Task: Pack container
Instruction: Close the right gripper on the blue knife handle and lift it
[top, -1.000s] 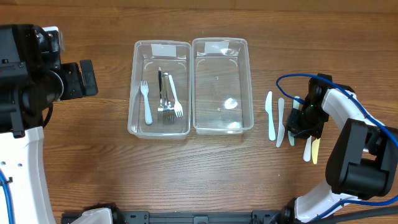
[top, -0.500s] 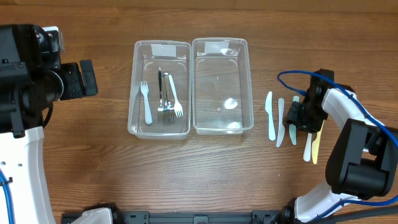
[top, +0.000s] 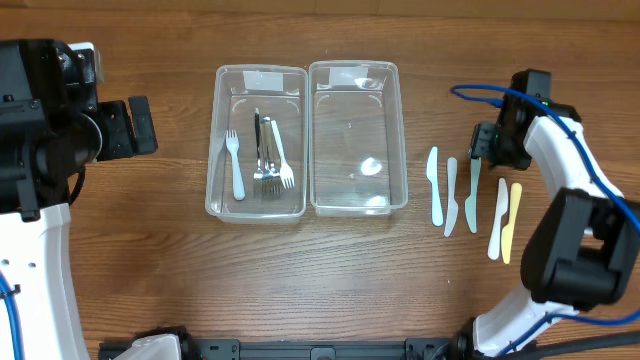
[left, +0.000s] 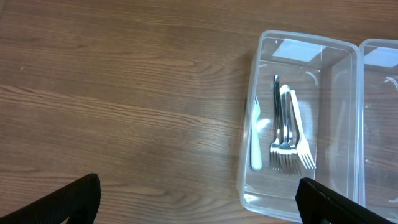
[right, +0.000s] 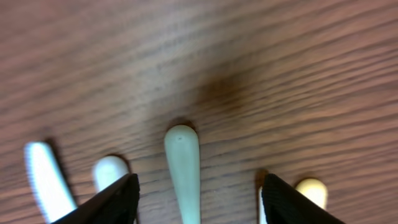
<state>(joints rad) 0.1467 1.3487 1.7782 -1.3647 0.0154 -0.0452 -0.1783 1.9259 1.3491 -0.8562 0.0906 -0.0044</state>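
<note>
Two clear plastic containers stand side by side. The left container (top: 222, 196) holds several forks (top: 265, 160), also seen in the left wrist view as forks (left: 286, 146). The right container (top: 400, 140) is empty. Right of it several plastic knives lie in a row, among them a pale green knife (top: 473, 195). My right gripper (top: 488, 148) hovers open over that knife's far end; the green handle (right: 182, 168) lies between the fingers (right: 115, 200), touched by neither. My left gripper (left: 199, 202) is open and empty over bare wood left of the containers.
Beside the green knife lie a light blue knife (top: 434, 185), a white knife (top: 451, 195), another white knife (top: 497, 215) and a yellow knife (top: 510, 220). A blue cable (top: 475, 92) loops by the right arm. The left arm's body (top: 50, 120) fills the far left.
My right gripper has opened and let go of the pale green knife, which now lies straight in the row. The gripper has drawn back toward the table's far side. The left arm is still.
</note>
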